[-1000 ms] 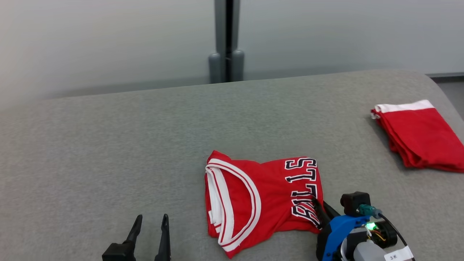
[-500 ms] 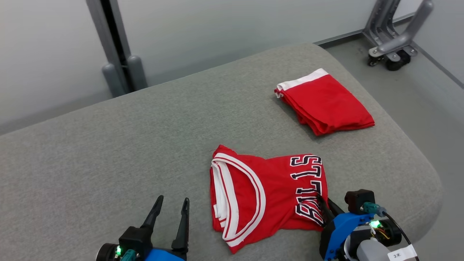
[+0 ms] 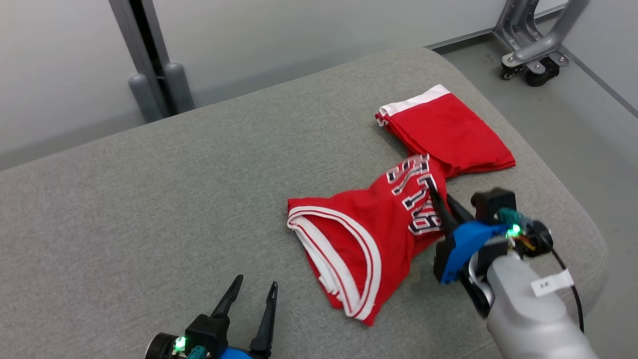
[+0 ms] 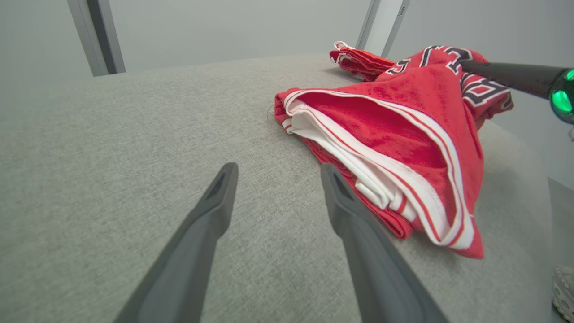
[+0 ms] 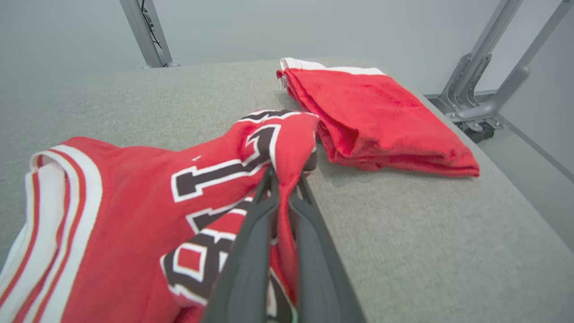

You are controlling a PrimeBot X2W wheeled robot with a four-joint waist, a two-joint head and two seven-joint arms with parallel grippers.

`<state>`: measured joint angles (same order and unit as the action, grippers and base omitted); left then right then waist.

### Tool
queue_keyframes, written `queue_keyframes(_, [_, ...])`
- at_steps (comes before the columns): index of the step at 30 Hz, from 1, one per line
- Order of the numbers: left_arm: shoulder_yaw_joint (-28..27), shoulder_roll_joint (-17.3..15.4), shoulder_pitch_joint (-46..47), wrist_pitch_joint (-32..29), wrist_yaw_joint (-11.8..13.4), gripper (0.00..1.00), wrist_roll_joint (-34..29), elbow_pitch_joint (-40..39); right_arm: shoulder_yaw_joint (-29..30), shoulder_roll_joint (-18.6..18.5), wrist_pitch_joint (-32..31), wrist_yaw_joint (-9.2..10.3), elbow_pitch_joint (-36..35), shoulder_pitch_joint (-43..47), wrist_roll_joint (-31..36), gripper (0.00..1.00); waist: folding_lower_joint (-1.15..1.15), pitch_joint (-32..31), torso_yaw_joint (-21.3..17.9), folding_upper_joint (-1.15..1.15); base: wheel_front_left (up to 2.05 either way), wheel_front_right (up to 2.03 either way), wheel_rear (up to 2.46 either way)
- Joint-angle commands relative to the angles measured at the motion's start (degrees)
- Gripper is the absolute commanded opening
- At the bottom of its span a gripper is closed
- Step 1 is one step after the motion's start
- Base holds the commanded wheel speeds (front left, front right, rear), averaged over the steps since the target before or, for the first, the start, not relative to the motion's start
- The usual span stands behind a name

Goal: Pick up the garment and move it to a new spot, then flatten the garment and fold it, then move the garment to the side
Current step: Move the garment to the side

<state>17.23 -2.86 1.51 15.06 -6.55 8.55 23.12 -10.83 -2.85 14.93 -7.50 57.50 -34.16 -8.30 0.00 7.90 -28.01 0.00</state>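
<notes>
Your grey fabric-covered table (image 3: pixel 149 199) carries the red jersey (image 3: pixel 369 224), whose white-trimmed end lies flat while its lettered end is lifted off the cloth, and a folded red garment (image 3: pixel 448 129) lies just beyond that lifted end. Your right hand (image 3: pixel 441 199) has its fingers pressed together on the jersey's lettered end, pinching a fold of it. Your left hand (image 3: pixel 255 281) sits with its fingers spread and nothing between them, just beside the jersey's white-trimmed end.
</notes>
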Motion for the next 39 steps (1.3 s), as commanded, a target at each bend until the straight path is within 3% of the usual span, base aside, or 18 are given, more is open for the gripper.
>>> queue_keyframes(1, [-0.6, -0.1, 1.1, 0.1, -0.3, 1.0, -0.7, 0.2, 0.3, -0.1, -0.2, 0.02, -0.5, -3.1, 1.2, 0.0, 0.0, 1.0, 1.1, 0.0, 0.0, 0.0, 0.0])
queue_keyframes(7, [-1.4, -0.8, 2.1, 0.1, -0.7, 1.0, -2.2, 0.7, 7.5, -2.8, -3.0, 0.02, 1.3, -14.5, 7.8, 0.0, 0.0, 3.5, 3.9, 0.0, 0.0, 0.0, 0.0])
queue_keyframes(14, [-1.9, -1.6, 4.1, 0.1, -1.0, 1.0, -3.0, 0.8, 24.6, -11.0, -7.8, 0.02, 1.8, -19.4, 20.7, 0.0, 0.0, 6.2, 7.2, 0.0, 0.0, 0.0, 0.0])
queue_keyframes(15, [-2.0, -1.7, 4.3, 0.1, -1.0, 1.0, -3.1, 0.9, 27.9, -11.7, -8.6, 0.02, 1.1, -19.0, 22.8, 0.25, 0.0, 6.5, 7.5, 0.0, 0.0, 0.0, 0.0])
queue_keyframes(16, [-2.3, -1.7, 4.5, 0.1, -1.0, 1.0, -3.0, 1.0, 31.1, -12.0, -9.2, 0.02, 0.1, -18.3, 24.9, 1.0, 0.0, 6.7, 7.8, 0.0, 0.0, 0.0, 0.0])
queue_keyframes(19, [-3.1, -1.8, 5.0, 0.1, -1.1, 1.0, -3.0, 1.0, 39.4, -10.2, -10.2, 0.01, -3.1, -16.3, 30.7, 1.0, 0.0, 7.0, 8.2, 0.0, 0.0, 0.0, 0.0])
queue_keyframes(20, [-4.6, -1.8, 5.2, 0.1, -1.1, 1.0, -3.1, 1.1, 45.5, -6.5, -8.2, 0.02, -6.1, -14.8, 36.5, 1.0, 0.0, 6.9, 8.4, 0.0, 0.0, 0.0, 0.0])
queue_keyframes(21, [-5.0, -1.8, 5.3, 0.1, -1.1, 1.0, -3.1, 1.0, 46.2, -5.4, -7.1, 0.02, -6.4, -14.5, 37.3, 1.0, 0.0, 6.8, 8.4, 0.0, 0.0, 0.0, 0.0])
queue_keyframes(24, [-6.4, -1.7, 5.2, 0.1, -1.0, 1.0, -3.3, 0.9, 45.9, -2.6, -3.1, 0.02, -5.9, -13.9, 38.7, 1.0, 0.0, 6.4, 8.5, 0.0, 0.0, 0.0, 0.0])
queue_keyframes(28, [-9.2, -1.5, 4.4, 0.1, 0.0, 1.0, -3.2, 0.6, 40.5, -0.4, 0.2, 0.02, -3.3, -12.1, 35.4, 1.0, 0.0, 5.4, 9.3, 0.0, 0.0, 0.0, 0.0])
queue_keyframes(35, [-13.8, -1.1, 3.7, 0.1, 0.9, 1.0, -2.6, 0.1, 20.1, -0.2, 0.3, 0.02, -11.0, -2.9, 14.4, 1.0, 0.0, 4.2, 12.3, 0.0, 0.0, 0.0, 0.0])
queue_keyframes(39, [-16.0, -0.7, 3.3, 0.1, 1.5, 1.0, -2.3, -0.5, 12.7, -0.2, 0.3, 0.02, -16.3, 3.9, 6.9, 1.0, 0.0, 3.3, 14.4, 0.0, 0.0, 0.0, 0.0])
